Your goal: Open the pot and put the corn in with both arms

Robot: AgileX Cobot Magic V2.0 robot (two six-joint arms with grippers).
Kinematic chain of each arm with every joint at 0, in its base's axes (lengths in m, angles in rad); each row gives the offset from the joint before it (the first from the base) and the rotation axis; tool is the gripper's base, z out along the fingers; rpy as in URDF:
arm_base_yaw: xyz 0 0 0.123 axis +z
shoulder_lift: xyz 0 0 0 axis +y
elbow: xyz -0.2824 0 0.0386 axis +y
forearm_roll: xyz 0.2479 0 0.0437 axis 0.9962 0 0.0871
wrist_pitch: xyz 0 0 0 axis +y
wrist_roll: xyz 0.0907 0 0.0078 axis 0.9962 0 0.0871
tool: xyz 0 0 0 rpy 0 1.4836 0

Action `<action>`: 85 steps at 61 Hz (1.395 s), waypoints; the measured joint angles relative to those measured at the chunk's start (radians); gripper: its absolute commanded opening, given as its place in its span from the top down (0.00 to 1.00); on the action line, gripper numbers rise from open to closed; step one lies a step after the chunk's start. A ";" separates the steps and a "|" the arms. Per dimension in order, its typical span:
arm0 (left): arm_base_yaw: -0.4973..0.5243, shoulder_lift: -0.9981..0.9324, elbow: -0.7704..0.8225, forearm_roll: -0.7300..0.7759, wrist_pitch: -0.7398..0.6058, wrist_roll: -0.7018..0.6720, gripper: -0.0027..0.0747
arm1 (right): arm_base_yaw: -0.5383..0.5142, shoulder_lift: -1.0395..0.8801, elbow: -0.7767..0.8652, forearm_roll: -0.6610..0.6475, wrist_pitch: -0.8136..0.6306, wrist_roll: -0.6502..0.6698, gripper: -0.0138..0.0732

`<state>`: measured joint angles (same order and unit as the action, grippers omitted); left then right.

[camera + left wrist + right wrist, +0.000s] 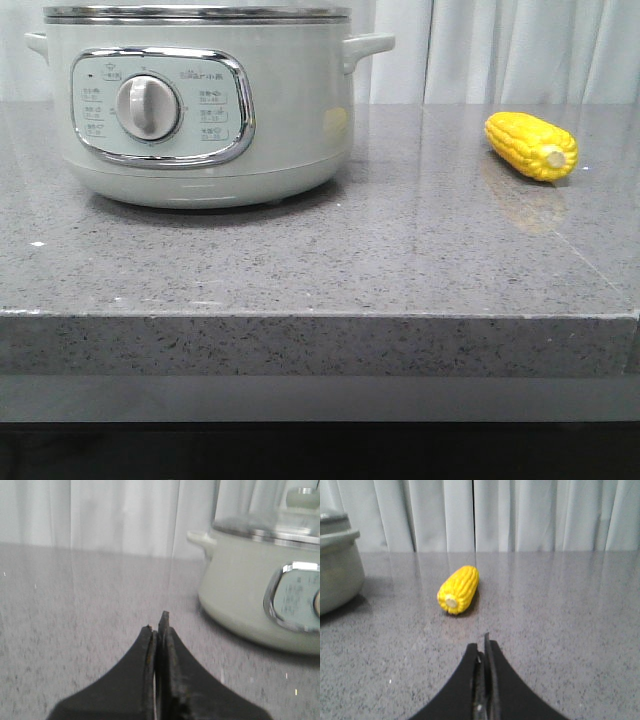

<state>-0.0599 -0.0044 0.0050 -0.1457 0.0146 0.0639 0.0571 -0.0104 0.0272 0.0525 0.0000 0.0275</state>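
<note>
Even, bright overhead light. Soft shadow under the pot [200,110]; the corn [531,146] reflects faintly on the glossy table [400,260] beside it. Wrist views soft; near fingers [172,680] blurred.

**Colours and patterns on the speckled table**

The table [400,250] is being shown in grey stone, flecked all over with fine dark and pale specks. The pot [290,110] is being seen in a pale greenish white, banded at the top by a steel rim, its control panel framed in chrome and centred on a silver knob [148,107]. The corn [530,145] is being displayed in bright yellow, patterned with rows of kernels and capped by a pale stub end. White pleated curtains [520,515] are being seen behind. The left gripper [156,625] and right gripper [482,647] are being shown in matte black.
</note>
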 measured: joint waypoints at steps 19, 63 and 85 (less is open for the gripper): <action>0.000 0.033 -0.255 -0.007 0.007 0.000 0.99 | 0.000 0.000 -0.163 0.000 0.059 -0.003 0.92; 0.000 0.512 -0.677 -0.001 0.335 0.000 0.99 | 0.000 0.503 -0.612 0.000 0.380 -0.003 0.92; 0.000 0.556 -0.677 -0.001 0.336 0.000 0.79 | 0.000 0.586 -0.612 0.000 0.380 -0.003 0.83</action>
<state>-0.0599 0.5514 -0.6718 -0.1468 0.3507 0.0639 0.0571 0.5754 -0.5847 0.0525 0.3798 0.0243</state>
